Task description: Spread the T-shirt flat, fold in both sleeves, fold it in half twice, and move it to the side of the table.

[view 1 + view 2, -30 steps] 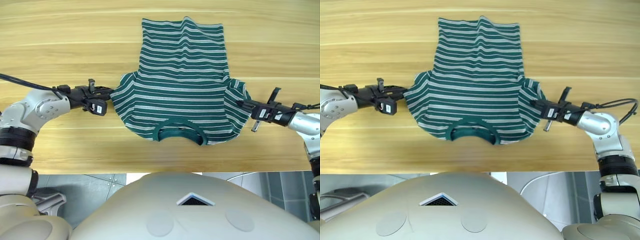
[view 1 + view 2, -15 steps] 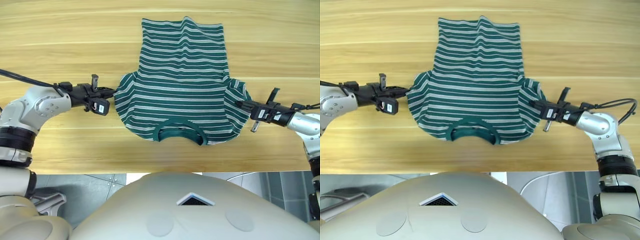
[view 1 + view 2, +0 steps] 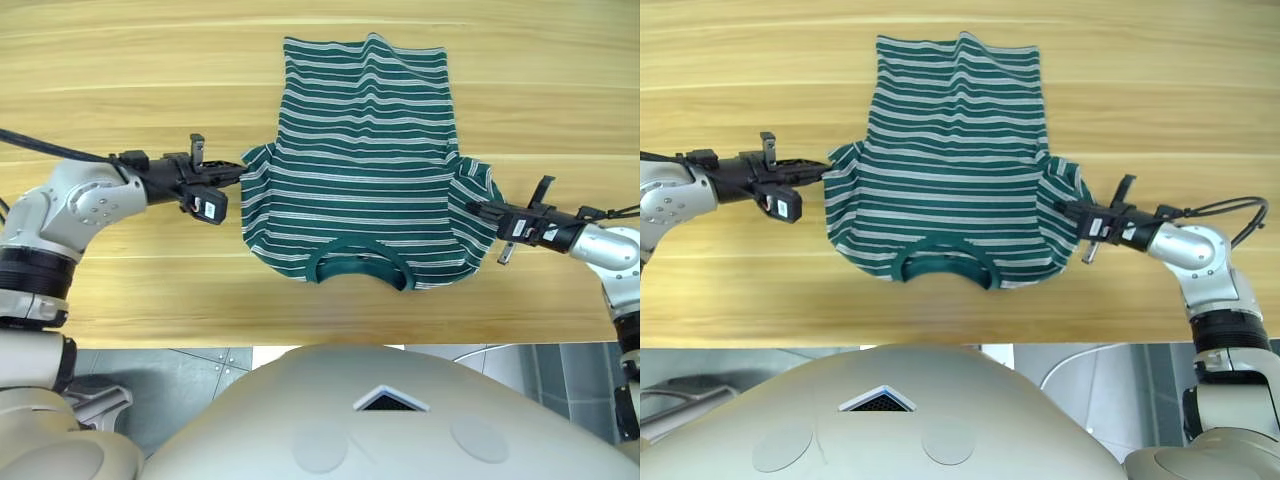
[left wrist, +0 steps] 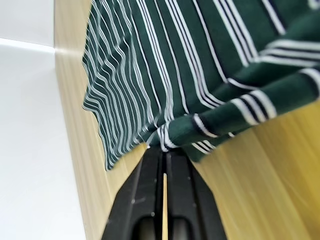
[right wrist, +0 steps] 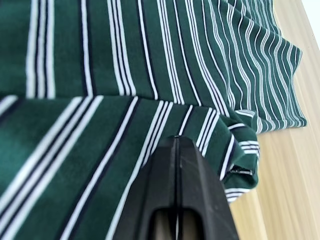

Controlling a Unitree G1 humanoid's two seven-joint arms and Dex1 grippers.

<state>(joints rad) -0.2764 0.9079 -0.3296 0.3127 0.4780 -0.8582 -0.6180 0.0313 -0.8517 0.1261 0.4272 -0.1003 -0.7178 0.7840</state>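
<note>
L jaws clamped on T-shirt (image 3: 364,150) sleeve (image 3: 254,168) | R jaws resting shut on other sleeve (image 3: 476,188)

Dark green fabric T-shirt with thin white stripes (image 3: 365,150) lies roughly centred on the light wooden table (image 3: 120,80). Ribbed collar (image 3: 360,262) points to the near edge, hem (image 3: 365,45) to the far edge. Body mostly flat; the hem ripples (small peak mid-hem). Both short sleeves are bunched against the body, not spread. Left sleeve (image 3: 255,170) is pinched at its edge by the left gripper (image 3: 238,169), and the shut right gripper rests on the crumpled right sleeve (image 3: 480,195).
</note>
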